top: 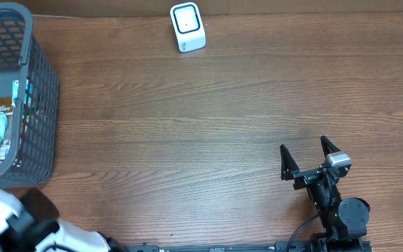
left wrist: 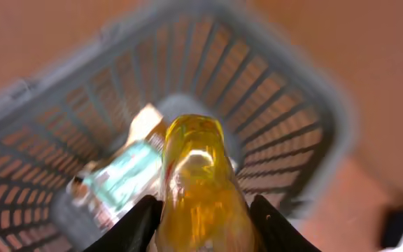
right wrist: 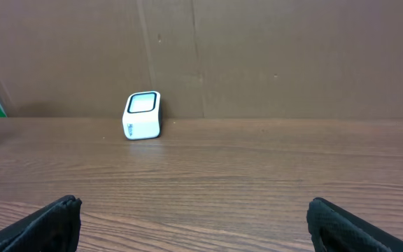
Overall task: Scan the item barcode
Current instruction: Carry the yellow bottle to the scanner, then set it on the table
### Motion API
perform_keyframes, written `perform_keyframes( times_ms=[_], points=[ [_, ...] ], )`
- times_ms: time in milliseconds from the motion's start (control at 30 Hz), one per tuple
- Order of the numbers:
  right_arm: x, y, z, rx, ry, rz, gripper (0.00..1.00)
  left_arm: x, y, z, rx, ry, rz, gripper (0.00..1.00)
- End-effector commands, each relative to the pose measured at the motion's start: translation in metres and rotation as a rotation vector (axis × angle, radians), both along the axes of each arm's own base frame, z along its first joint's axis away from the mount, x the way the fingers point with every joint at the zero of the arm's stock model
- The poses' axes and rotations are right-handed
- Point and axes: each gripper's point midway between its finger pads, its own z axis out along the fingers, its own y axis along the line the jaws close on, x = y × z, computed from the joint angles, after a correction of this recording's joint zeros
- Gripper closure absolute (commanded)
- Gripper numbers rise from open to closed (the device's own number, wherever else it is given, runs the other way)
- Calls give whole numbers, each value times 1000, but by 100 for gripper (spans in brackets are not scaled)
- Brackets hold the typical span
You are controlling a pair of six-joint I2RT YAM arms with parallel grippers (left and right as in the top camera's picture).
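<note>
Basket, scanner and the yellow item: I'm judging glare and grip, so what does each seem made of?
Basket: grey moulded plastic, matte, going by its open lattice walls.
Scanner: white hard plastic, smooth, with a dark-rimmed window.
Yellow item: glossy, see-through plastic, perhaps film or a bottle; bright highlights show, but blur leaves it open.

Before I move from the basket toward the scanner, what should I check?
1. Left fingers closed on yellow item, one each side: ok.
2. Yellow item clear of basket rim: ok.
3. Barcode facing: cannot tell, none visible.
4. Scanner standing at the table's far edge: ok.
5. Table between basket and scanner bare: ok.
6. Right gripper open, parked away from that route: ok.
</note>
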Motion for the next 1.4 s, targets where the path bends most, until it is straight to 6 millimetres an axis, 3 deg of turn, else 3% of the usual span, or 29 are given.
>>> perform_keyframes(
  times_ms=[0,200,433,533,700,1067,1233,1367],
  points=[
    [1,-2,-3,0,1,-10,0,0,-46,54,-1,-187,-80,78],
    [1,-2,-3,0,1,-10,0,3,-115,83,22,-257,-241,82],
    [1,-2,-3,0,1,-9,0,7,-209,81,-11,-228,-500,82],
    [1,-2,-3,0,1,-10,0,8,-254,66,-31,-161,-643,82],
    [1,-2,-3,0,1,-9,0,11,-310,42,-54,-63,-795,82],
    [1,-2,-3,0,1,-10,0,27,-412,-18,-92,137,-983,81],
    [1,-2,-3,0,2,-9,0,36,-474,-72,-158,284,-1017,81],
    [1,-2,-3,0,1,-9,0,40,-505,-102,-192,355,-1015,84]
  ],
)
